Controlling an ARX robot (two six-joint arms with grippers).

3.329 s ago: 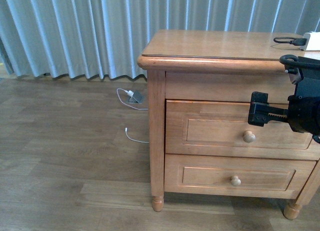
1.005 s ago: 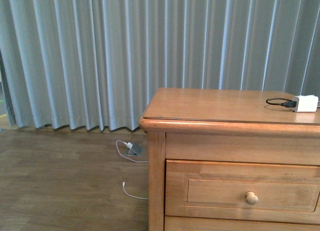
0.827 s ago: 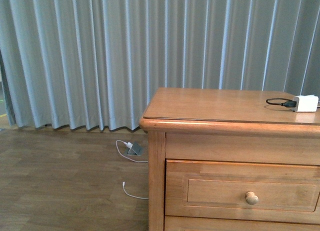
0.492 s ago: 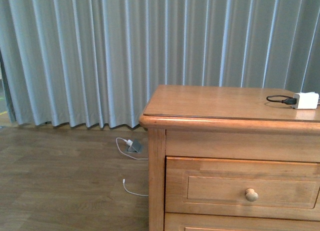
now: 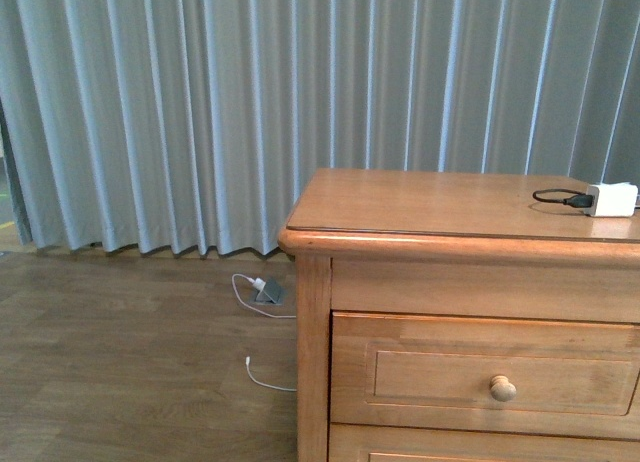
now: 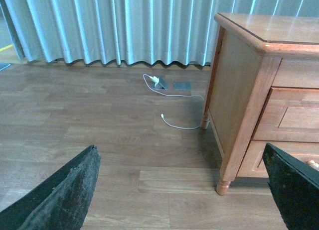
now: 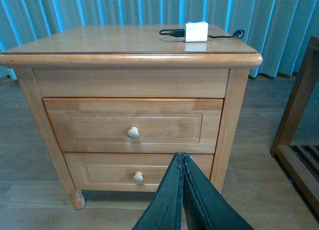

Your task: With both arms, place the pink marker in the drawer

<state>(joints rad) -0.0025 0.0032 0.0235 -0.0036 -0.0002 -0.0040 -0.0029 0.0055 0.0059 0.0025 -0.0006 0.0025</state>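
The pink marker is not in any view. The honey-coloured dresser (image 5: 440,207) stands at the right of the front view, and its upper drawer (image 5: 485,380) is closed, with a round knob (image 5: 503,388). The right wrist view faces that drawer (image 7: 134,125) head-on, knob (image 7: 132,133) in the middle. My right gripper (image 7: 182,158) is shut with nothing in it, a little in front of the lower drawer (image 7: 134,171). My left gripper (image 6: 182,190) is open above the floor, to the left of the dresser (image 6: 259,90); one finger (image 6: 65,195) shows at each side.
A white charger block (image 5: 612,199) with a black cable lies on the dresser top. White cables and a small grey adapter (image 5: 268,294) lie on the wooden floor by the grey curtain (image 5: 250,102). A dark wooden frame (image 7: 296,120) stands right of the dresser.
The front view has tilted up from the dresser front, and the black arm seen 3.3 s ago has left it. Over the last second the view dropped only slightly.
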